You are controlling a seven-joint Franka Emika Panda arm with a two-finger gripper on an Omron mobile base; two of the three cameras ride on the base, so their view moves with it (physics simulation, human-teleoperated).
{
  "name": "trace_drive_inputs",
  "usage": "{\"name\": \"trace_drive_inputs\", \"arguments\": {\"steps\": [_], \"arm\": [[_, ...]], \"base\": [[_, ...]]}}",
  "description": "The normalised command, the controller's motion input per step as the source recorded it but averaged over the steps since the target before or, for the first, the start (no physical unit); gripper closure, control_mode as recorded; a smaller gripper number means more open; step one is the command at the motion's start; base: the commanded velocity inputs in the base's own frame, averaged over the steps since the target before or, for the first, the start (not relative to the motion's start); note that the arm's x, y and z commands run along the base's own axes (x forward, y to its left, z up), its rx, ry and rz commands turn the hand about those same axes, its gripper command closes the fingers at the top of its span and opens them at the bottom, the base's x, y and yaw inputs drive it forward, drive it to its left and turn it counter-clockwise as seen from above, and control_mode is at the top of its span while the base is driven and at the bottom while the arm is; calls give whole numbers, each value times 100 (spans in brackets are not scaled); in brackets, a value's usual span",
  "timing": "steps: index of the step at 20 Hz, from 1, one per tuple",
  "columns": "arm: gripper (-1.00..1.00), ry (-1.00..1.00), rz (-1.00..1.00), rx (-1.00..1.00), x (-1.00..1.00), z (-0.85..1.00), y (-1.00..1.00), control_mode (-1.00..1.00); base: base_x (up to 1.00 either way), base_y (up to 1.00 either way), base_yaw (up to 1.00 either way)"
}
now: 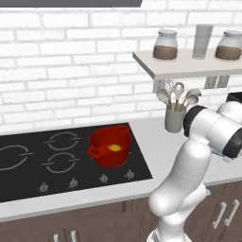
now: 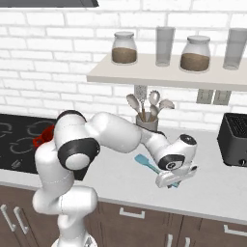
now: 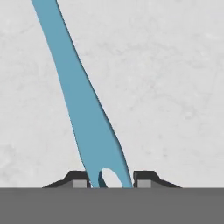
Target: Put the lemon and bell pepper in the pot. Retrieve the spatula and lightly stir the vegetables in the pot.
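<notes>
The light-blue spatula lies flat on the pale counter, and its handle end with the hanging hole sits between my fingertips. My gripper is shut on that handle end, with a finger pressing each side. In the right base view my gripper is down at the counter, and the spatula's blade points back towards the wall. The red pot stands on the front right burner with the yellow lemon inside it. The bell pepper is hidden.
A grey utensil holder with spoons and a whisk stands by the wall behind the spatula. A dark toaster sits at the right. Above is a shelf with jars and glasses. The black cooktop spreads left of the pot.
</notes>
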Motion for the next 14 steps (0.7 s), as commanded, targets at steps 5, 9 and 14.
{"name": "trace_drive_inputs", "arguments": {"steps": [5, 9, 14], "arm": [[100, -16, 26, -21, -57, 85, 42, -100], [100, -12, 26, -59, -42, 92, 100, -100], [100, -4, 21, -53, -65, 81, 100, -100]], "base": [[0, 0, 0], [0, 0, 0], [0, 0, 0]]}}
